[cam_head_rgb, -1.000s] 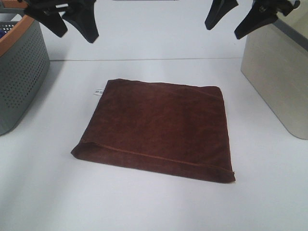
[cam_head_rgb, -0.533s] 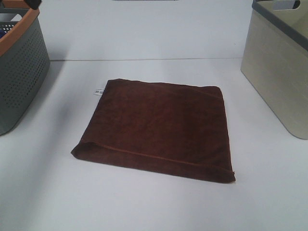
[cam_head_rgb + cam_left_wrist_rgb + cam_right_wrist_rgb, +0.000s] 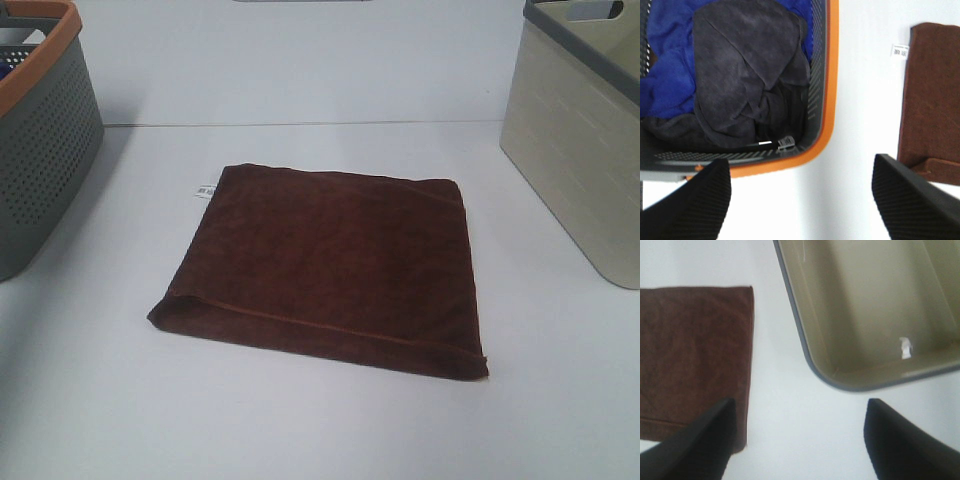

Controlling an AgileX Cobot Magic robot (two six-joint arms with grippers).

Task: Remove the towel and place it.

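A folded dark brown towel [image 3: 325, 270] lies flat in the middle of the white table, a small white label at its far left corner. It also shows in the left wrist view [image 3: 932, 100] and the right wrist view [image 3: 692, 355]. Both grippers are out of the exterior high view. My left gripper [image 3: 800, 200] is open and empty, high over the corner of the grey basket [image 3: 820, 100]. My right gripper [image 3: 797, 440] is open and empty, high over the table between the towel and the beige bin [image 3: 805, 330].
The grey perforated basket with an orange rim [image 3: 40, 140] stands at the left and holds blue [image 3: 670, 55] and dark grey [image 3: 745, 70] cloths. The beige bin with a grey rim [image 3: 580, 150] stands at the right; its inside shows only a small white scrap [image 3: 905, 347].
Both grippers, seen at the top of the exterior high view a second ago, have lifted out of that view. The towel has not moved.
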